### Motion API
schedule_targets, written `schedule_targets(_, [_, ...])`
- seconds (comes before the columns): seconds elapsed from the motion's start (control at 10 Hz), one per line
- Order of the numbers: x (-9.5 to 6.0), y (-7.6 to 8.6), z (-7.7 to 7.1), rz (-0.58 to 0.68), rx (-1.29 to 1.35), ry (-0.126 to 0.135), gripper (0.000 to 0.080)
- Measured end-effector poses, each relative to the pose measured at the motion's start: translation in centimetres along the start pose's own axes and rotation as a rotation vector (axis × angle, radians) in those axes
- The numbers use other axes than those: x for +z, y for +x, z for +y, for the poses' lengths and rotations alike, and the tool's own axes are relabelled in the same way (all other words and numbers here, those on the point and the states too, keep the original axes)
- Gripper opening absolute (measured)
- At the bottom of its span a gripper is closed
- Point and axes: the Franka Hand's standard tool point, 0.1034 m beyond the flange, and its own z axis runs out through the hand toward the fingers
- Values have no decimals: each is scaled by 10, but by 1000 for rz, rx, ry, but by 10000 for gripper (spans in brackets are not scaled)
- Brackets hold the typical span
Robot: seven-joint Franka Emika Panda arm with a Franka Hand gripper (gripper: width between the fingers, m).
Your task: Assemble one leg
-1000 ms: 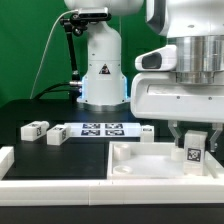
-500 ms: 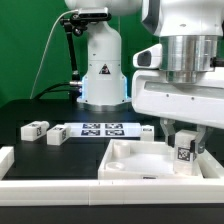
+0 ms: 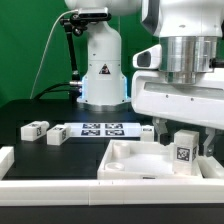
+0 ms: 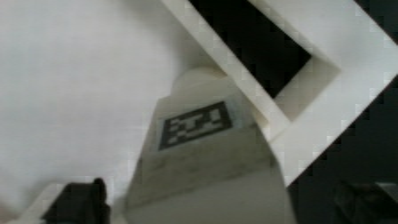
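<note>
Currently the leg (image 3: pixel 183 151) stands upright between the fingers of the open gripper (image 3: pixel 184 140), lower right. It is positioned over the square part (image 3: pixel 125 160); contact cannot be judged.

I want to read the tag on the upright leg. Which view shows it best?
The wrist view: the leg fills the picture, its tag facing the camera. The exterior view shows the leg small, upright in the gripper over the tray.

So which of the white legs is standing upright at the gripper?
The leg over the tray, at the gripper, tag facing the camera. The three others lie on the table.
</note>
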Motion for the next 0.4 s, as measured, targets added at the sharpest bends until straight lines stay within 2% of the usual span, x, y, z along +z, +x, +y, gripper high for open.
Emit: schedule_targets(0.4, [0,0,0,0,0,-1,649])
